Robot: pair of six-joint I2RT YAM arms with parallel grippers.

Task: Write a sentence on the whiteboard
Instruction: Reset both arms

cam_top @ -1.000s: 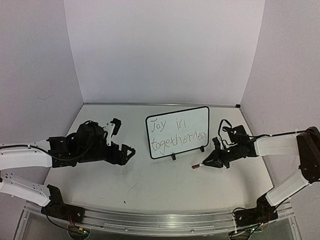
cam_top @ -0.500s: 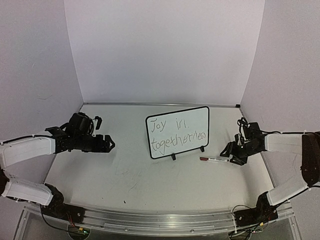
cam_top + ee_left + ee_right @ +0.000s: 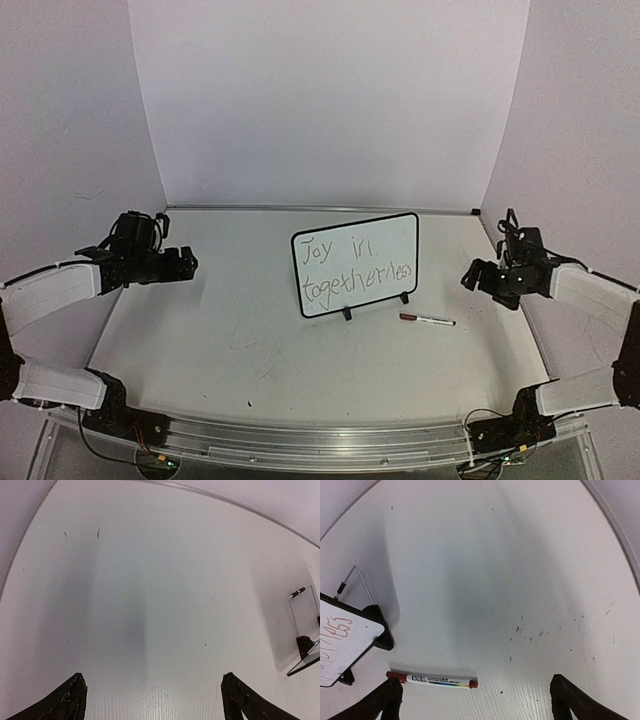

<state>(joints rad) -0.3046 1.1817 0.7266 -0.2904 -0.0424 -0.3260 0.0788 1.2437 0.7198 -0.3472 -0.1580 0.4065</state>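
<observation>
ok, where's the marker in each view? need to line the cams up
Top external: the marker lies flat, right of centre, just right of the whiteboard and its right-hand foot.
Left wrist: not in it.
Right wrist: the marker lies near the bottom edge, left of centre.
Shared landmark: the whiteboard, a corner at the right edge of the left wrist view and a corner at the left edge of the right wrist view.
</observation>
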